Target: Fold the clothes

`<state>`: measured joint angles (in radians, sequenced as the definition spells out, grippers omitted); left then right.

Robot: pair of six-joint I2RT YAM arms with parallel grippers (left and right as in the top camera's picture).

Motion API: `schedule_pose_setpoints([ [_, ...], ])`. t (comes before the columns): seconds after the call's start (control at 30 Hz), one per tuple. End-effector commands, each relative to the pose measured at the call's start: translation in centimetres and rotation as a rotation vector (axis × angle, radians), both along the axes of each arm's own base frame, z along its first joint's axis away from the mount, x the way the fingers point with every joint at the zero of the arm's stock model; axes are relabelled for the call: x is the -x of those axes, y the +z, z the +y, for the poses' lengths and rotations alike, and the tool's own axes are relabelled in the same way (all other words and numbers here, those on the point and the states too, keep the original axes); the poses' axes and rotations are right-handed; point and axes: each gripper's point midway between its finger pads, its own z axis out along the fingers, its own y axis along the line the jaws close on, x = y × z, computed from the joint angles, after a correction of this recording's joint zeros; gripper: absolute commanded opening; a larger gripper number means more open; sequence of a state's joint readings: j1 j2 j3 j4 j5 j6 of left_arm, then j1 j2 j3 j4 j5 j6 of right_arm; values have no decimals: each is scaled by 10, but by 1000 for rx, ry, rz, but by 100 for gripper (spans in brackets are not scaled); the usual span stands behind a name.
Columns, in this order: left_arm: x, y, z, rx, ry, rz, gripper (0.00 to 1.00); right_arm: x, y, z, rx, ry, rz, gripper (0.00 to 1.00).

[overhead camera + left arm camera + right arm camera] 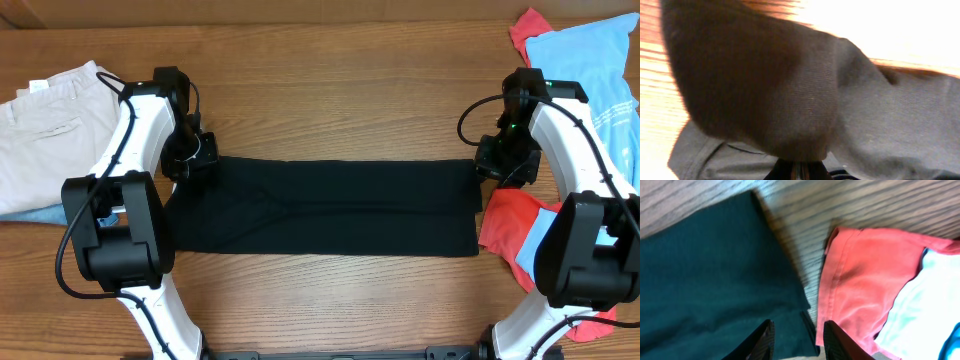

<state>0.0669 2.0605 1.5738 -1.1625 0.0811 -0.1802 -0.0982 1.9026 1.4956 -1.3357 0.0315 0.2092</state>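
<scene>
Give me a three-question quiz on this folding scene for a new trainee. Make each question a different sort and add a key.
1. True or false: the long black cloth garment lies crumpled in a heap.
2. Which thing lies just beside the right fingers? A) a green towel B) a red cloth shirt C) a yellow sock
3. Fill in: the left fingers are shut on the ____ garment.
Key: 1 false, it lies flat in a long band; 2 B; 3 black.
</scene>
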Motion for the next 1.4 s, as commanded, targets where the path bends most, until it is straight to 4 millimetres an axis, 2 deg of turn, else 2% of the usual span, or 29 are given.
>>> schedule_pose_setpoints([
  [0.0,-8,16,-3,16,-27,-52,4,6,5,9,-62,-13,-4,34],
  [0.13,-8,15,-1,6,-27,-52,4,25,-11,12,-69,-16,60,23],
  [0.33,-7,15,0,2,-27,-50,4,52,-37,27,-146,-30,130,22],
  [0.43,-7,15,1,-5,-27,-49,4,57,-45,37,-203,-39,136,22],
  [0.53,-7,15,1,-5,-27,-47,4,62,-51,39,-214,-41,142,22],
  [0.73,-6,15,2,-10,-27,-44,4,63,-69,39,-211,-38,111,22],
  [0.87,-3,15,15,-83,-31,-29,4,59,-81,34,-180,-31,76,22],
  [1.0,0,16,32,-167,-25,-14,4,58,-83,28,-146,-24,68,21],
  [1.37,-3,15,44,-168,7,-32,4,58,-84,21,-107,-18,71,22],
])
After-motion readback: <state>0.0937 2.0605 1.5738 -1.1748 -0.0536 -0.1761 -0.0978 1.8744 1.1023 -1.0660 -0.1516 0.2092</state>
